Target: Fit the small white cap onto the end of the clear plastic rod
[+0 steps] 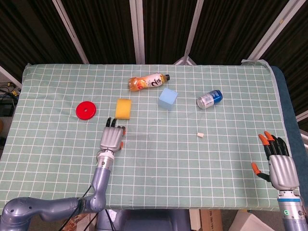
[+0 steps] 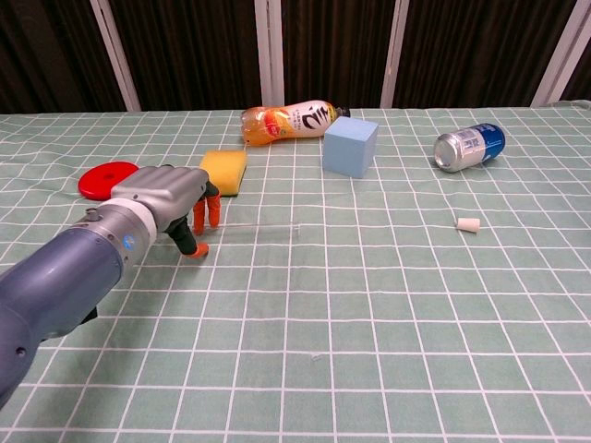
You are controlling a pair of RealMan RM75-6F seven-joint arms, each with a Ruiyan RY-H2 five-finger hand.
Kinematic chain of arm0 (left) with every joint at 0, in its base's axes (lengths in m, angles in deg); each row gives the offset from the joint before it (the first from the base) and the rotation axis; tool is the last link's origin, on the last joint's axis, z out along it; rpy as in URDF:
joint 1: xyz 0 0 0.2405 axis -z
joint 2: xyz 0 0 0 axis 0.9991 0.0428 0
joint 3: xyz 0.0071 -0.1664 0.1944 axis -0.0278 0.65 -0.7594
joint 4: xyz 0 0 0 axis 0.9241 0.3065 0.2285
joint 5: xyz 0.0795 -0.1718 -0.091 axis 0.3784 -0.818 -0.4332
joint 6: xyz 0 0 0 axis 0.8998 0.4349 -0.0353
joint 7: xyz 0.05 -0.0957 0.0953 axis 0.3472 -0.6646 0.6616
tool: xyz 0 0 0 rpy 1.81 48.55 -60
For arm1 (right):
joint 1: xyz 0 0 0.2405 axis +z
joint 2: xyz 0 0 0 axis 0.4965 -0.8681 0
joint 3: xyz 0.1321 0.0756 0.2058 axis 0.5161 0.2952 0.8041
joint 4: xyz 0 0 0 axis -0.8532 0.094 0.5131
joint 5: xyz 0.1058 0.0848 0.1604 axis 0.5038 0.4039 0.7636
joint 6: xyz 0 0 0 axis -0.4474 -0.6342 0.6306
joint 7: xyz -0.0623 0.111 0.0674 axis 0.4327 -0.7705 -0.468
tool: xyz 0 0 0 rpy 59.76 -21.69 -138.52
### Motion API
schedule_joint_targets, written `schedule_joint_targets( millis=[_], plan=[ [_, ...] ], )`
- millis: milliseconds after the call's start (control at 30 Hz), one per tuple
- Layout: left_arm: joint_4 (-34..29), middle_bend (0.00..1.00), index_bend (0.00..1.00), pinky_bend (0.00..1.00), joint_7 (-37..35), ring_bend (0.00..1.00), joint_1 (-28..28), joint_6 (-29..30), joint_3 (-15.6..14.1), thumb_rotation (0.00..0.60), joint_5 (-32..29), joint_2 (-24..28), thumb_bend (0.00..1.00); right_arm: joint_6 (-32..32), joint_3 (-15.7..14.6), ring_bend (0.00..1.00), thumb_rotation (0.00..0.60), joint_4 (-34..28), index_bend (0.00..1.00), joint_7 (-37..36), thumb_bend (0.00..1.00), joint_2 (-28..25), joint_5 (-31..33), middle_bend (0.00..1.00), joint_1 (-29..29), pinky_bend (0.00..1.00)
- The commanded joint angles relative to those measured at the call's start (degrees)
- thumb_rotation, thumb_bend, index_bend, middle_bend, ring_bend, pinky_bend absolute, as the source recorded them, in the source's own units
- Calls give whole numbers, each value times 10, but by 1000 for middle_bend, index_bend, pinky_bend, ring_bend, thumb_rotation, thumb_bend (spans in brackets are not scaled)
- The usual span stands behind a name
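your left hand (image 2: 171, 198) hangs over the near end of the clear plastic rod (image 2: 263, 227), fingers curled downward with orange fingertips (image 2: 199, 251) at the cloth; whether they grasp the rod, you cannot tell. the rod lies flat, running right from the hand. the small white cap (image 2: 468, 224) lies well apart to the right. your right hand (image 1: 280, 166) is released, fingers spread, holding nothing. yellow sponge (image 2: 223, 172) sits just behind your left hand, red disc (image 2: 107, 179) beside it, blue cube (image 2: 350, 146), bottle (image 2: 294, 120) and can (image 2: 469, 147) farther back.
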Motion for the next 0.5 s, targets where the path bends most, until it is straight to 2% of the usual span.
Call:
schedule_joint_targets(
  millis=[33,167,400,500],
  plan=[
    [1,466,453,0,-1,103,1,1,-1,600,-3,-2,425,2,1,0,600,-2,0,3,348,0,1,0,-1,0],
    [3,480,465,0,-3,108,1,2,-4,600,-4,-2,488,4,1,0,600,-3,0,7,348,2,-1,0,-2,0],
    [2,498,485,0,-12,120,2,3,-6,600,-1,0,679,4,2,0,600,-4,0,6,348,3,0,0,-3,0],
    [-6,499,487,0,-24,120,2,3,-10,600,12,4,717,4,2,0,600,-5,0,7,348,3,0,0,-3,0]
  ],
)
